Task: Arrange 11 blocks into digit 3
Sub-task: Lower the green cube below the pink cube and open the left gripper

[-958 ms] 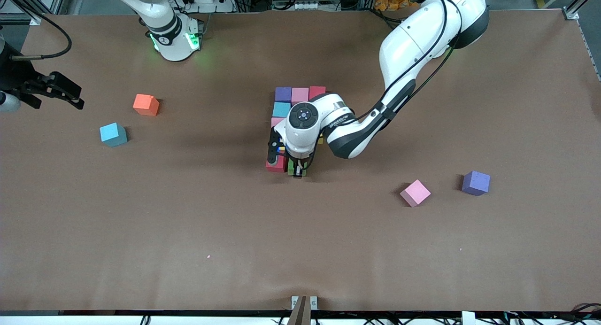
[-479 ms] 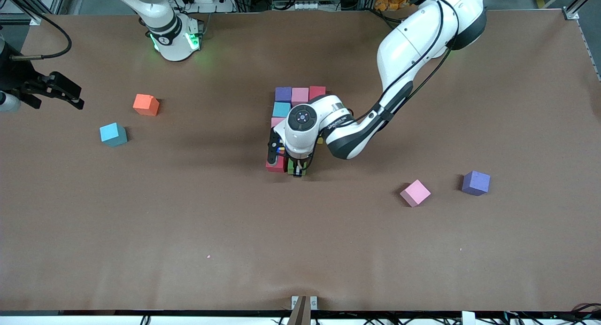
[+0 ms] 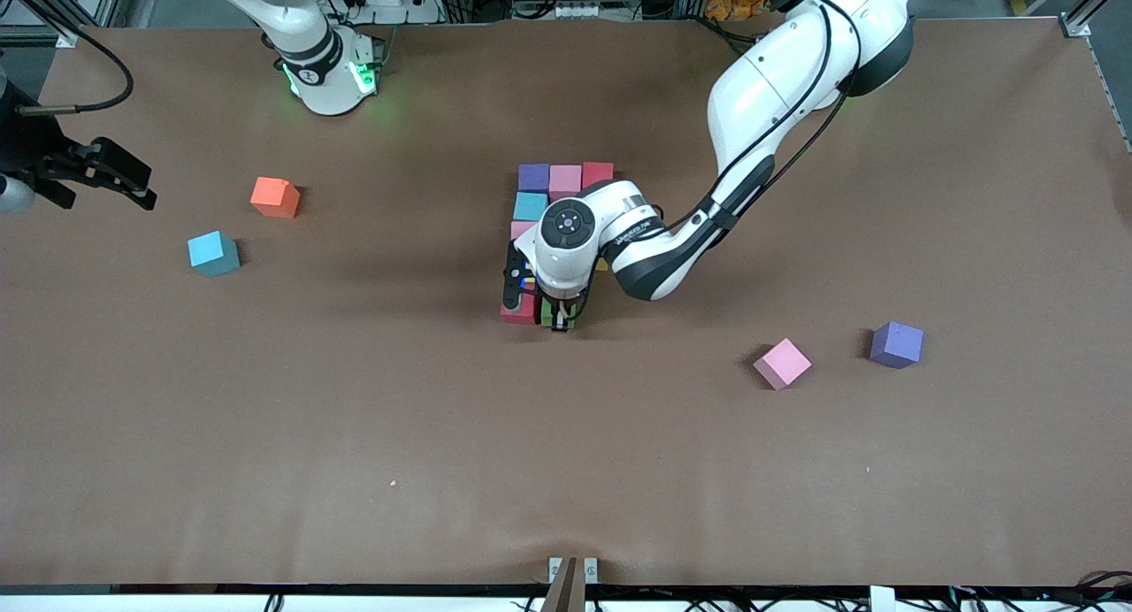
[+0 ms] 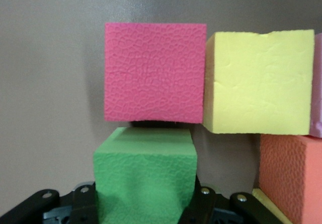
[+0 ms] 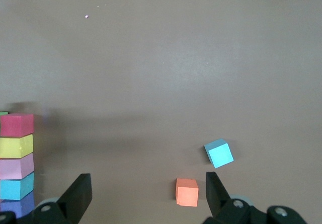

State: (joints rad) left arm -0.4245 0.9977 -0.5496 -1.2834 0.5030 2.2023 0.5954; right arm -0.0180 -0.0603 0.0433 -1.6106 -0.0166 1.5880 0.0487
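Note:
My left gripper (image 3: 560, 322) is shut on the green block (image 4: 145, 176), low at the table and right beside a red block (image 4: 155, 73) at the end of the digit 3 nearest the front camera. A yellow block (image 4: 259, 80) and an orange block (image 4: 292, 176) lie next to them. In the front view the purple (image 3: 533, 177), pink (image 3: 565, 180), red (image 3: 598, 173) and blue (image 3: 530, 206) blocks of the digit show; my left arm hides its middle. My right gripper (image 3: 115, 174) is open and empty, waiting over the right arm's end of the table.
Loose blocks lie on the brown table: an orange one (image 3: 275, 197) and a blue one (image 3: 213, 253) toward the right arm's end, a pink one (image 3: 782, 363) and a purple one (image 3: 896, 344) toward the left arm's end. The right wrist view shows the orange (image 5: 186, 192) and blue (image 5: 219, 153) ones.
My left gripper has shifted the green block slightly away from the front camera, closer in line with the red block. The right arm has not moved.

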